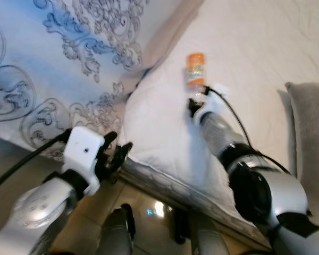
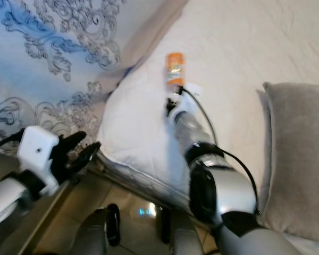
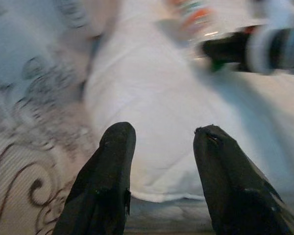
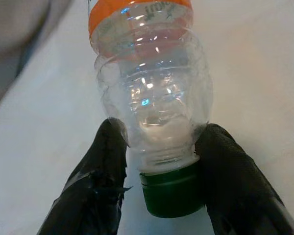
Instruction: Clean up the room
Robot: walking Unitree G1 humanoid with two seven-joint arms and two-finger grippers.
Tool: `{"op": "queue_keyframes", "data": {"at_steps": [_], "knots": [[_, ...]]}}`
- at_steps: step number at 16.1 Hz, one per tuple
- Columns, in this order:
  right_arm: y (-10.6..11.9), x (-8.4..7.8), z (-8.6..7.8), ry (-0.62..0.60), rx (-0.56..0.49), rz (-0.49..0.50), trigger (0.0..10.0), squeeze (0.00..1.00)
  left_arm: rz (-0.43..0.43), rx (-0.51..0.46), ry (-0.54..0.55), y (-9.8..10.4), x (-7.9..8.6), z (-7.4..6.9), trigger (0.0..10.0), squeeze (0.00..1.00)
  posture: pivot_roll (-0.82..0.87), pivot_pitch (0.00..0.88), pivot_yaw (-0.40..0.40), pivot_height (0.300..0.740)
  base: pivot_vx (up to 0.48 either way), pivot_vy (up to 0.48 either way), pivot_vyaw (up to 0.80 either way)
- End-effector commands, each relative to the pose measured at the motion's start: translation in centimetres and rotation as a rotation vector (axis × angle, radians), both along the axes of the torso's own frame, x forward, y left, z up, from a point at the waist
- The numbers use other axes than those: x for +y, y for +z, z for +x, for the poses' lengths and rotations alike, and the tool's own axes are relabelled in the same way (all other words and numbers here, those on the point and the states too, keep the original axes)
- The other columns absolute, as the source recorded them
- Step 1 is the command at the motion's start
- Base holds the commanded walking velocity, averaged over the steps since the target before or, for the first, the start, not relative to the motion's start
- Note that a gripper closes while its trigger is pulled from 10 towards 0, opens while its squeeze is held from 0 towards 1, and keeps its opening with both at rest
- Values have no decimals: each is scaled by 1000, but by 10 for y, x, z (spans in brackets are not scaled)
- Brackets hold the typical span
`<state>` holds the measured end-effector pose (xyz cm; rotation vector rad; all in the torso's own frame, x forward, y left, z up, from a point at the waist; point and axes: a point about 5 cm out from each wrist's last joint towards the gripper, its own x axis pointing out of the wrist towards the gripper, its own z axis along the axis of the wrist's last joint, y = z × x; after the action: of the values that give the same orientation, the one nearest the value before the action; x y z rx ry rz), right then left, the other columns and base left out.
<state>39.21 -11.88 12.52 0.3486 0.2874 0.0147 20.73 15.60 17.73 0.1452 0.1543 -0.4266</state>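
Note:
A clear plastic bottle (image 1: 195, 69) with an orange label and a green cap (image 4: 170, 196) is held in my right gripper above the white bed, near its corner. My right gripper (image 4: 159, 129) is stretched out over the bed and closed on the bottle. Its fingers (image 4: 105, 161) sit on either side of the bottle's neck, close against its shoulders. My left gripper (image 1: 119, 146) hangs open at the bed's near left corner, by its edge, with nothing between its fingers (image 3: 115, 156).
A white quilt with blue scroll patterns (image 1: 53, 64) covers the bed to the left. A grey cushion (image 2: 297, 159) lies at the right. Glossy floor tiles (image 1: 149, 212) and my own legs show below the bed's edge.

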Motion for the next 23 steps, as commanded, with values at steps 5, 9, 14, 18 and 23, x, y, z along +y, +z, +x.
{"op": "queue_keyframes", "data": {"at_steps": [5, 9, 14, 18, 23], "knots": [[5, -71, -47, -100, -199, -48, 0, 0, -5, 44, 50, -25, -7, 19, 10000, 0, -30, 82, 68, 740, 0, 0, 0], [13, -84, -110, 30, -237, -104, 10000, 0, -20, 69, 107, -40, -10, 19, 10000, 0, -77, 31, 76, 740, 0, 0, 0], [-2, -51, -168, 200, -101, -66, 10000, 0, -30, 126, 214, -56, 0, 5, 10000, 0, -42, 0, 59, 740, 0, 0, 800], [-12, -50, -181, 222, -26, -76, 10000, 0, -13, 117, 312, -55, 9, 8, 10000, 0, 6, 0, 34, 740, 0, 0, 800], [-24, -50, -193, 268, 30, -107, 10000, 0, -62, 83, 294, -51, 9, 8, 10000, 0, -34, 0, 86, 740, 0, 0, 800]]}}
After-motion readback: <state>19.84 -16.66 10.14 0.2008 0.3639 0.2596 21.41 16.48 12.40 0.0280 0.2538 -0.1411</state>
